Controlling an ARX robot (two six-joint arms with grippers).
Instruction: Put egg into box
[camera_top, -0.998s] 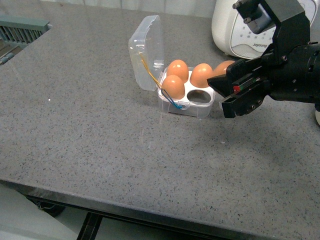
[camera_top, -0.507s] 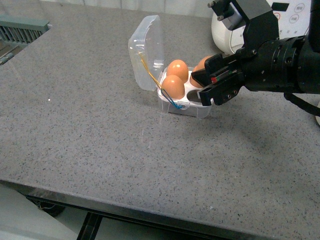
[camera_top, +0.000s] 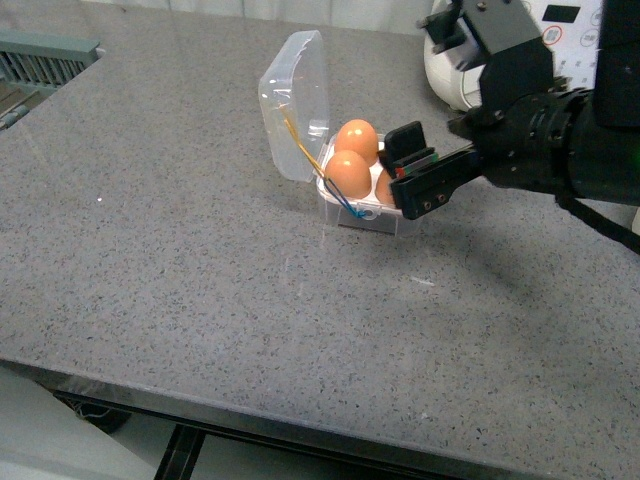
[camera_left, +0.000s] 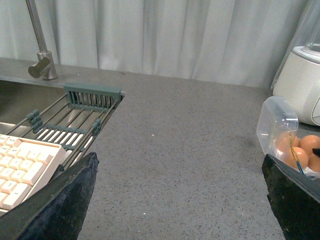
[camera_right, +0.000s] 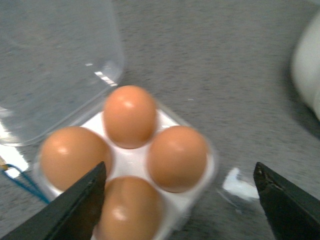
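Grey speckled counter bears box and appliance.

The right arm was matt black and bulky, built of blocky housings, with a dark grey block fixed on top. Its fingers were flat black slabs with small holes and a tiny red mark. A black cable looped beneath. The left fingers looked dark and rough-textured.
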